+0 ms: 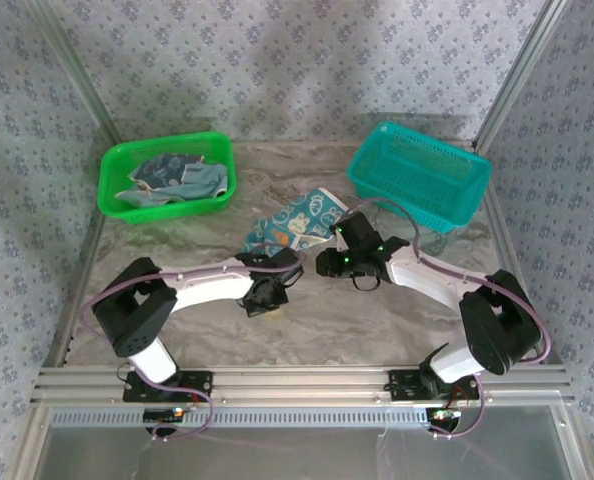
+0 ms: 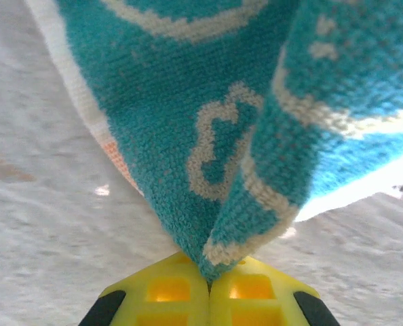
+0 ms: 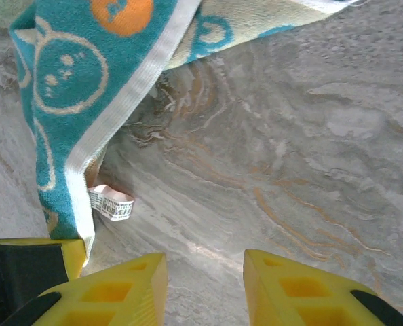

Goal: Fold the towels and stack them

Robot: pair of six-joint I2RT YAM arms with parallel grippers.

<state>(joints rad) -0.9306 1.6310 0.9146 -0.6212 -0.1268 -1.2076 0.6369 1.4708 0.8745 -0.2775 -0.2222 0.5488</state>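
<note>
One teal towel [image 1: 299, 220] printed with white rings and an orange patch lies partly lifted in the middle of the table. My left gripper [image 1: 275, 280] is at its near corner. In the left wrist view the yellow jaws [image 2: 208, 277] are shut on a bunched fold of the towel [image 2: 188, 102]. My right gripper [image 1: 329, 262] is just right of it, jaws open [image 3: 205, 288] over bare table. The towel's white-edged border [image 3: 66, 88] hangs to its left, apart from the fingers. More towels [image 1: 172, 180] lie crumpled in the green basket.
The green basket [image 1: 111, 192] stands at the back left and a teal basket [image 1: 422, 175] at the back right. A white label tag [image 3: 111, 204] hangs from the towel's edge. Marbled table surface [image 1: 357, 320] lies bare in front of the arms.
</note>
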